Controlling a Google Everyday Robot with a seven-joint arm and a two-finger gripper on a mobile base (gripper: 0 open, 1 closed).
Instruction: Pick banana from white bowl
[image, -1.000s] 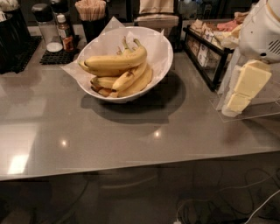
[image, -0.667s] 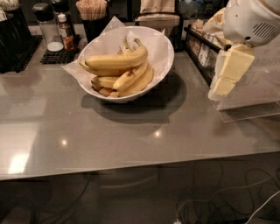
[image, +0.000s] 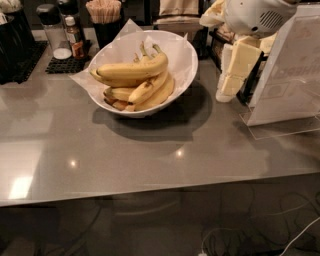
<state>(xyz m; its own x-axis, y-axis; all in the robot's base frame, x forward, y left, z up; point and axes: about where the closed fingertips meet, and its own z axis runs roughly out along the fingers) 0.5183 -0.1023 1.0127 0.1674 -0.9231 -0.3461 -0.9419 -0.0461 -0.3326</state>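
The white bowl sits on the grey counter, lined with crinkled white paper. The banana lies on top of the pile, long and yellow, with its dark stem tip pointing up at the right. Shorter bananas lie under it. My gripper hangs to the right of the bowl, well above its rim, with its cream fingers pointing down toward the counter. It holds nothing that I can see.
A clear acrylic sign holder stands at the right. A dark rack stands behind the gripper. A salt shaker, a sauce bottle and a cup of stirrers stand at the back left.
My gripper has moved left and up, from the right edge of the view toward the bowl's right side. The bowl and bananas have not moved.
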